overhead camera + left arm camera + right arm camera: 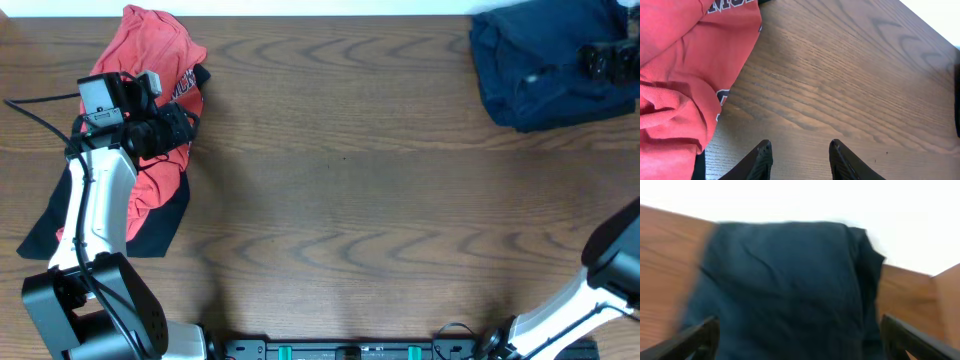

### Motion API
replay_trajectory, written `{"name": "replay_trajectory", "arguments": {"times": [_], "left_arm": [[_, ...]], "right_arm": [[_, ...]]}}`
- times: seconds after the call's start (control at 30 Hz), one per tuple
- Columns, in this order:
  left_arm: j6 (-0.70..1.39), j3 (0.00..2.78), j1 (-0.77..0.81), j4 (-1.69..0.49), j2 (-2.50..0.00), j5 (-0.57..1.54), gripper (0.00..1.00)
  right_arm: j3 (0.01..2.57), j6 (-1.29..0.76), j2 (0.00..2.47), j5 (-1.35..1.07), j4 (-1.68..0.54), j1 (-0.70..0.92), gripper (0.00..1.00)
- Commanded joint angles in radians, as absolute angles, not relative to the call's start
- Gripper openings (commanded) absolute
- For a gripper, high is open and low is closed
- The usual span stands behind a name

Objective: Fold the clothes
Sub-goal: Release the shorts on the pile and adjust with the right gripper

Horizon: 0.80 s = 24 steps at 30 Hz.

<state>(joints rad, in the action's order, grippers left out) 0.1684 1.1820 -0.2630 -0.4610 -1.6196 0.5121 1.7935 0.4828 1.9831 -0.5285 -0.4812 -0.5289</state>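
A crumpled red lettered T-shirt (150, 55) lies at the table's left on top of a black garment (45, 235). My left gripper (185, 125) hovers over the shirt's right edge. In the left wrist view its gripper (800, 152) is open over bare wood, with the red shirt (680, 75) just to its left. Folded navy blue shorts (535, 70) sit in the far right corner. My right gripper (605, 60) is above them. The right wrist view shows its gripper (800, 332) wide open, nothing held, over the navy cloth (785, 275).
The wooden table (350, 200) stretches between the two piles. Its far edge (670, 217) runs just behind the navy pile. The arm bases stand along the front edge (350, 350). A cable (40, 100) trails from the left wrist.
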Motion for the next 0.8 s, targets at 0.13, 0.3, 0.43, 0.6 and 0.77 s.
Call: {"name": "replay_trajectory", "arguments": {"times": [0.13,0.3,0.43,0.6,0.77], "left_arm": [[0.176,1.180,-0.262,-0.463,-1.633,0.503,0.40],[0.176,1.180,-0.262,-0.461,-1.640,0.503,0.40],[0.176,1.180,-0.262,-0.463,-1.646,0.503,0.40],[0.176,1.180,-0.262,-0.463,-1.646,0.503,0.40],[0.176,1.180,-0.262,-0.462,-1.646,0.503,0.40]], "right_arm": [[1.814,0.337,1.904,-0.615,-0.603,-0.533,0.99],[1.810,0.368,1.958,-0.565,-0.533,-0.476,0.99],[1.810,0.366,2.062,-0.418,-0.379,-0.408,0.99],[1.810,0.365,2.209,-0.267,-0.146,-0.348,0.99],[1.810,0.302,2.355,-0.204,0.073,-0.343,0.99]]}}
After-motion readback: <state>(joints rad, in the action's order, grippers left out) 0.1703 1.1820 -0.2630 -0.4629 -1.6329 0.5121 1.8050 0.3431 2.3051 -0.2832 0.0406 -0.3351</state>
